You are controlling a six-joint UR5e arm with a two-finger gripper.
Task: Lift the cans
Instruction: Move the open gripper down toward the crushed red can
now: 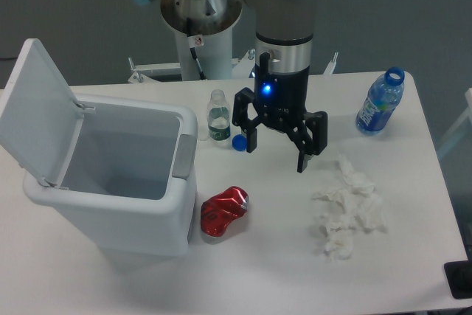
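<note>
pincer (276,156) is spread wide, nothing between the fingers, tips pointing down at the counter (413,256). blue led lit on the wrist body. it hangs above the counter, apparently clear of it, wrist tilted, arm coming in from 12 o'clock off the pedestal at the back edge.

task status: not started as far as pickup goes. the red can (223,212) lies on its side on the counter, dented, untouched. it sits at roughly 7 o'clock from the pincer, near but clearly apart, and just beside the front right corner of the white bin (184,219), maybe touching it, can't tell. bin lid is flipped open, the visible part of the inside looks empty.

left to do, my read: shift toward 7 o'clock, drop over the can, close, lift. the bin wall so close to the can may crowd 1 finger.

other stuff: small clear bottle (217,117) standing at 10 o'clock from the pincer with a blue cap (239,142) loose on the counter beside it, near the left fingertip. tissue wads (348,206) at 4 o'clock. blue-labelled bottle (380,102), capped, at 2 o'clock, well apart.
</note>
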